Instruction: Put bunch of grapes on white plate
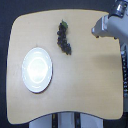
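On the table (90, 75), bunch of grapes (63, 39) lies apart from white plate (37, 69); gripper (98, 29) jaws unreadable

A light wooden table (90, 75) with rounded corners filling most of the shot, dark floor (6, 60) around it, some blurry stuff at the near edge.

Pale wooden tabletop (85, 75) with rounded corners, seen from above. Black surround on all sides. Grey base shows under its lower edge. Even, soft lighting.
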